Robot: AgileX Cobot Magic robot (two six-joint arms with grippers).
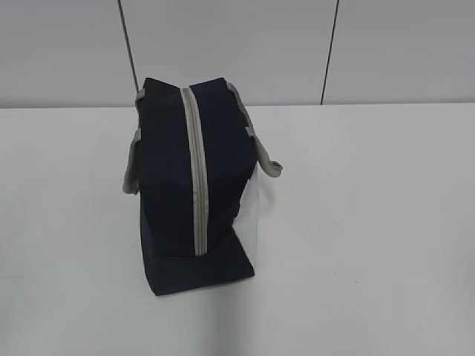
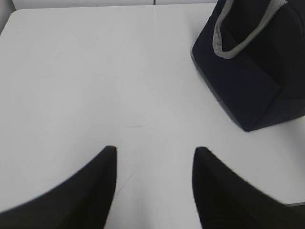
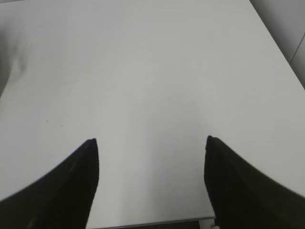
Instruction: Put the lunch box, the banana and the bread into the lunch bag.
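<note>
The navy lunch bag (image 1: 185,185) stands upright on the white table (image 1: 371,222), left of centre in the exterior view, its grey zipper (image 1: 196,178) running along the top and shut. In the left wrist view the lunch bag (image 2: 252,76) sits at the upper right with a grey handle (image 2: 228,43) draped over its side. My left gripper (image 2: 155,150) is open above bare table, well short of the bag. My right gripper (image 3: 151,140) is open over bare table too. The lunch box, the banana and the bread are out of view. Neither arm shows in the exterior view.
A pale wall with two dark vertical seams (image 1: 326,52) rises behind the table. The table's near edge (image 3: 152,223) shows below my right gripper, and its right edge (image 3: 281,52) runs along the upper right of that view.
</note>
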